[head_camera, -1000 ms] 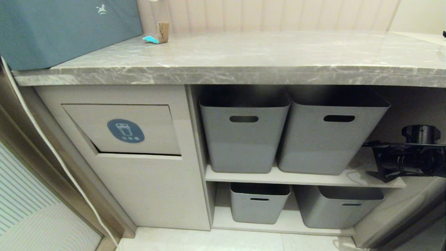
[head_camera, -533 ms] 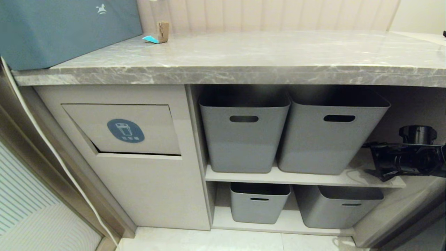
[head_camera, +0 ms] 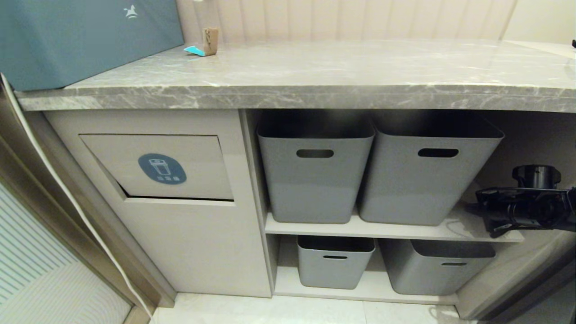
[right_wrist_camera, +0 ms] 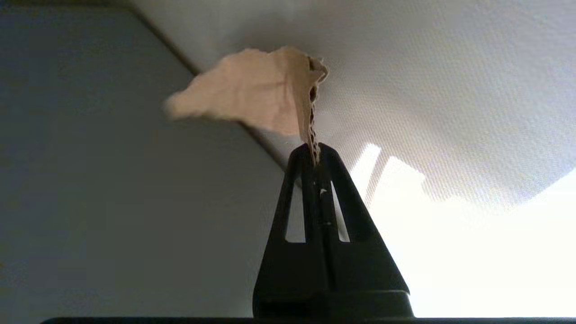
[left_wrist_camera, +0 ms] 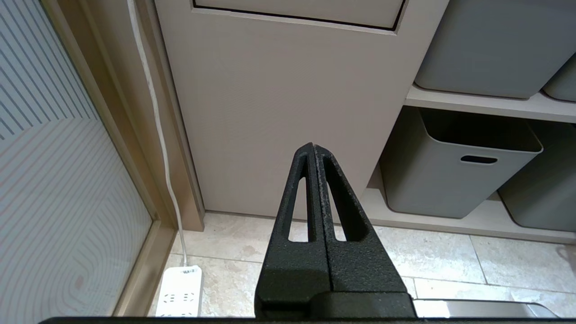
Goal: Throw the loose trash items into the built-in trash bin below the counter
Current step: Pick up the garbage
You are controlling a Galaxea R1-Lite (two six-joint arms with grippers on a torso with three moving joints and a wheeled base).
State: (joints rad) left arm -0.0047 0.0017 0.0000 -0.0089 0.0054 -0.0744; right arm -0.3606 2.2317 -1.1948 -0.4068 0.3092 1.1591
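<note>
A torn brown cardboard scrap (right_wrist_camera: 265, 92) is pinched by its edge in the closed right claw (right_wrist_camera: 315, 153), so it hangs free for dropping. 2 more scraps, brown (head_camera: 210, 41) and turquoise (head_camera: 194, 51), wait on the counter (head_camera: 342, 72), upper left of the head view. The bin flap (head_camera: 157, 166) sits at left centre. The left claw (left_wrist_camera: 313, 148) is closed on nothing.

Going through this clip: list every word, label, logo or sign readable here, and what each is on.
No text can be quoted.
Blue oval sticker on the bin flap: white bin icon, with a line of characters below too small to read.
Teal box: white horse logo, no words.
Power strip: small marking, unreadable.
</note>
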